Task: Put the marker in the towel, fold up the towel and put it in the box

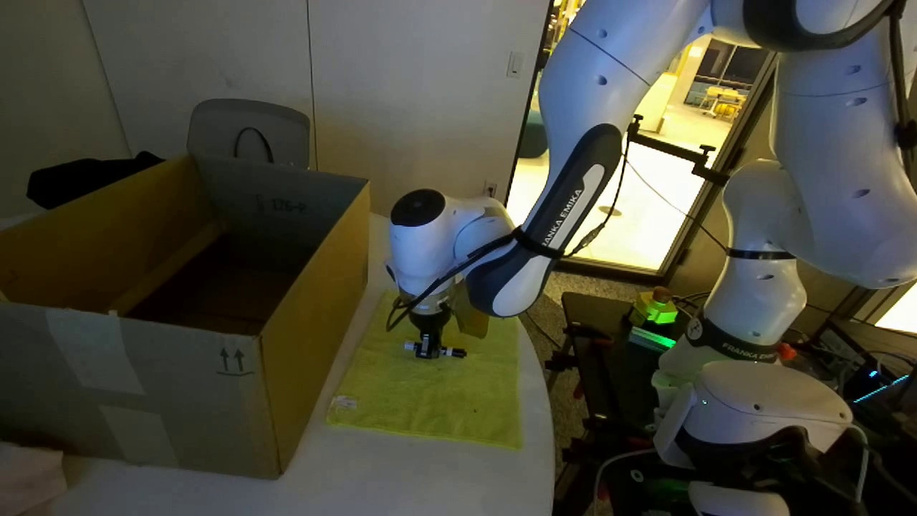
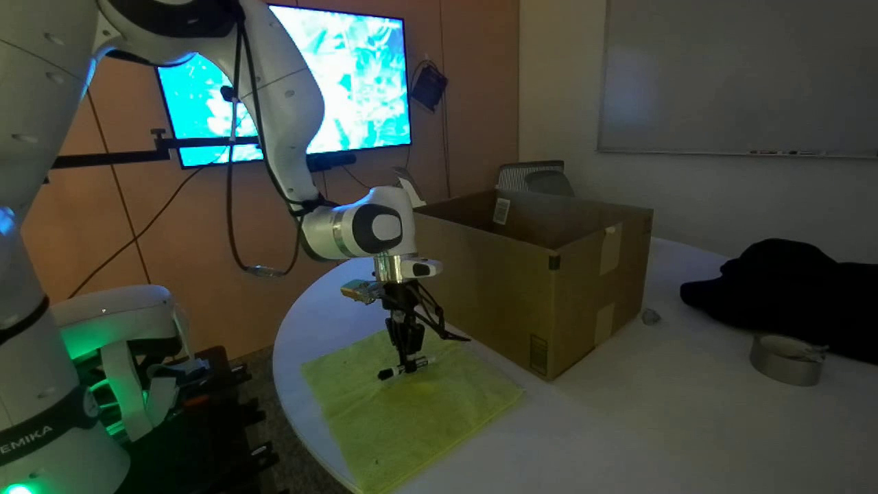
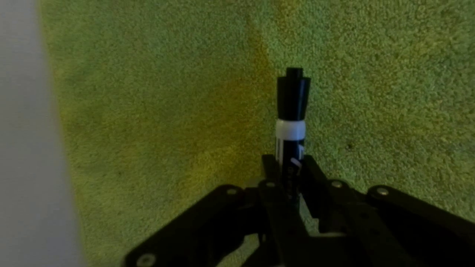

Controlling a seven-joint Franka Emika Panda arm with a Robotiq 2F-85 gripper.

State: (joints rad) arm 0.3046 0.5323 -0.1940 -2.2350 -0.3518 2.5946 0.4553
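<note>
Brown cardboard catches my eye first: the open-topped box [image 2: 494,281] stands just beside the towel [image 1: 444,401], a strip of white desk [image 2: 686,425] between them, so its wall stands between the towel and the box's inside. In an exterior view a grey roll of tape [image 2: 787,362], a small lump [image 2: 650,316] and a heap of black cloth [image 2: 789,295] share the desk. The white arm [image 1: 580,115] hides part of the towel.

The desk has a rounded rim, and the yellow-green towel lies spread flat on it. Around the room I see a lit screen [image 2: 363,75], a whiteboard [image 2: 741,75], a grey chair back [image 1: 215,129] and a tall opening [image 1: 645,215] bright with yellow light.

I count one box, one towel, one roll of tape, one screen, one whiteboard and one marker [image 3: 291,129]. The marker is in the claw [image 3: 289,163], over the towel in both exterior views. The claw is closed around it, a finger pressed to each side of the barrel, and in the wrist view the black cap end sticks out beyond. Whether the marker touches the towel, I can't tell.
</note>
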